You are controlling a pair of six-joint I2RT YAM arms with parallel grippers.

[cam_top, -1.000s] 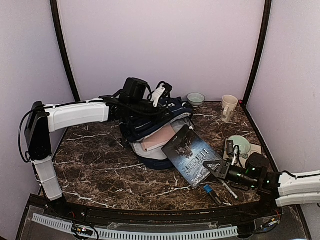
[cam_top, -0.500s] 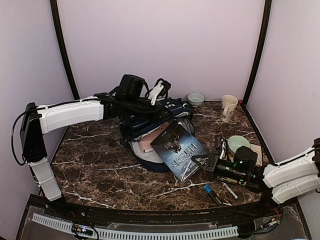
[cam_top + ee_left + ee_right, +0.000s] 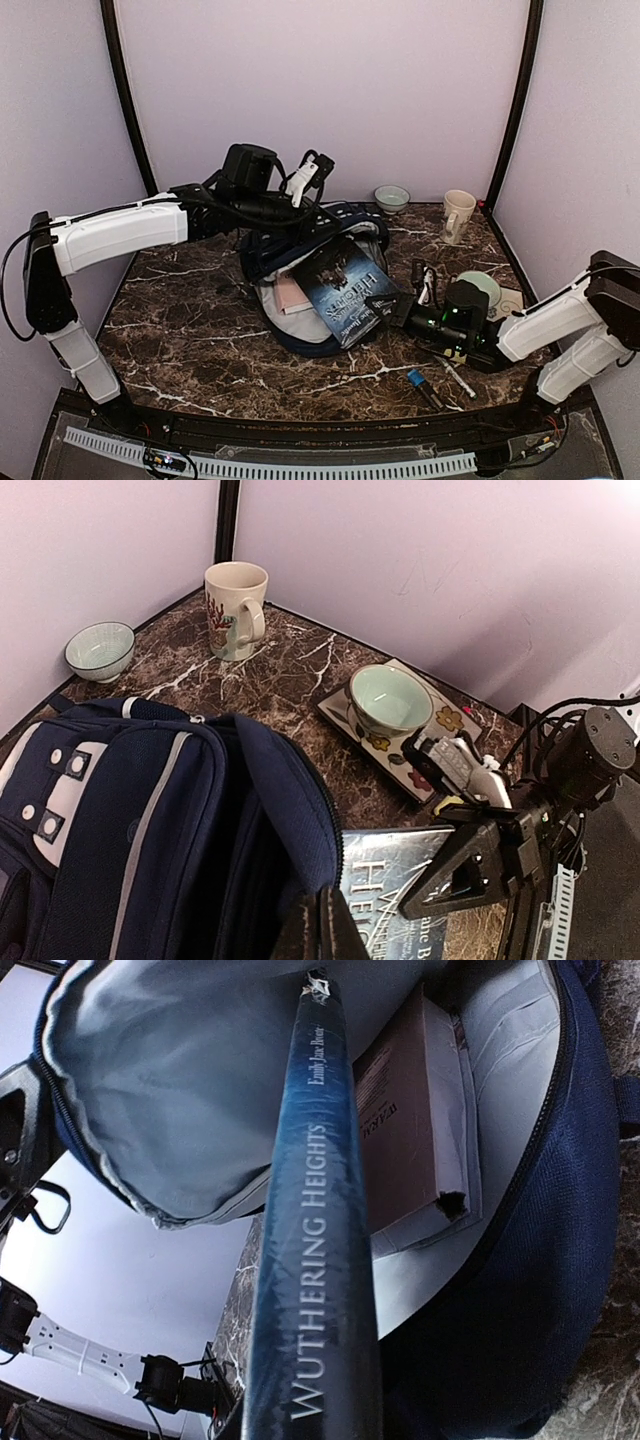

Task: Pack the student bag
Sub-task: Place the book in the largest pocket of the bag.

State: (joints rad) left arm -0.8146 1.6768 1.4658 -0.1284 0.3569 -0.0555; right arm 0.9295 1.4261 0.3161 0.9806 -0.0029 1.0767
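Top view of a dark marble worktop (image 3: 190, 320) with one navy student bag (image 3: 150, 830) lying at its centre, mouth open toward 4 o'clock. The left hand (image 3: 322, 925) is pinched shut on the rim of the bag's upper flap and holds it raised, so the pale lining shows. The right hand (image 3: 392, 305), at 4 o'clock from the bag, is clamped on one corner of a Wuthering Heights book (image 3: 340, 285). The book's long axis runs from that hand toward 10 o'clock, and its far end is already over the mouth. The coming move probably depends on this line, a push along the book's length toward 10 o'clock under the raised flap, and the right hand is the one placed for it. There are two books: the held one and a pinkish book (image 3: 405, 1130) already lying inside the bag beside it. There is one mug (image 3: 458, 215) at 2 o'clock. There are two bowls, a small bowl (image 3: 391, 197) by the back wall and a green bowl (image 3: 385, 698) on a flowered tray (image 3: 440, 720). Two pen-like items lie at 5 o'clock, a blue marker (image 3: 418, 380) and a white pen (image 3: 458, 378).
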